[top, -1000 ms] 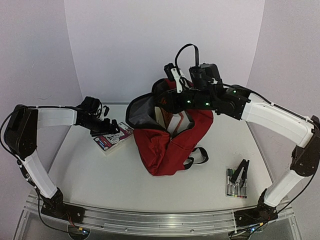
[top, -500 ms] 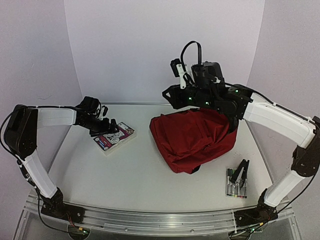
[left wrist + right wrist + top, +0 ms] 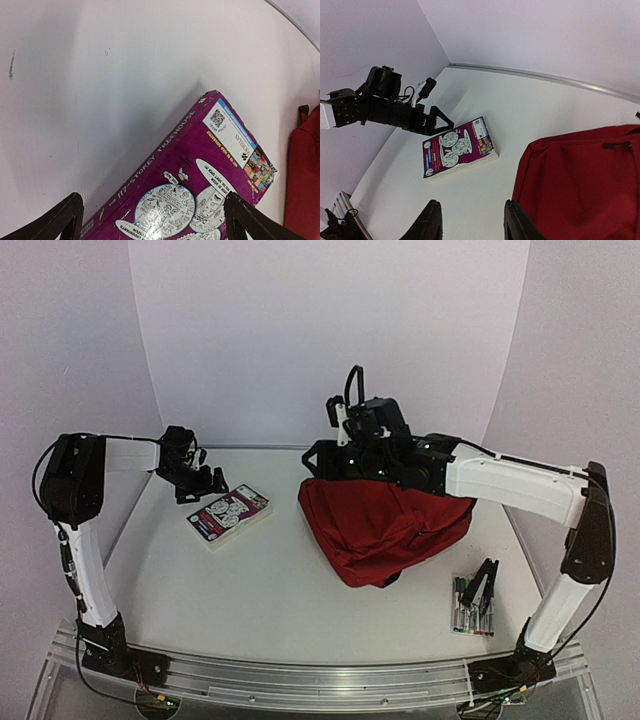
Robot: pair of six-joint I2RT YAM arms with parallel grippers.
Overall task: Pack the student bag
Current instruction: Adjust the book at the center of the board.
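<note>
The left gripper hangs near the bench's far left corner. Its black fingers are spread wide with nothing clamped between them. From the left wrist, the book lies below and between the two tips. Whether they touch it, I cannot tell.

The book is a thick paperback, lying flat and skewed to the bench edges, toward the far left. Its glossy purple cover carries black-and-white cartoon bubbles. The spine reads "THE 117-STOREY TREEHOUSE". One corner bears a white label with a QR code, a blue strip and a small block of coloured cover thumbnails. The print there is too fine to read surely.

Right of centre, toward the far edge, lies the student bag. It is a slumped, rounded heap of dark-red woven fabric, creased and folded, with a black scrap showing under its near side.

The right gripper hangs over the bag's far left edge, fingers parted and holding nothing.

Near the right near corner lies a flat pack of coloured markers with a black clip on it.
</note>
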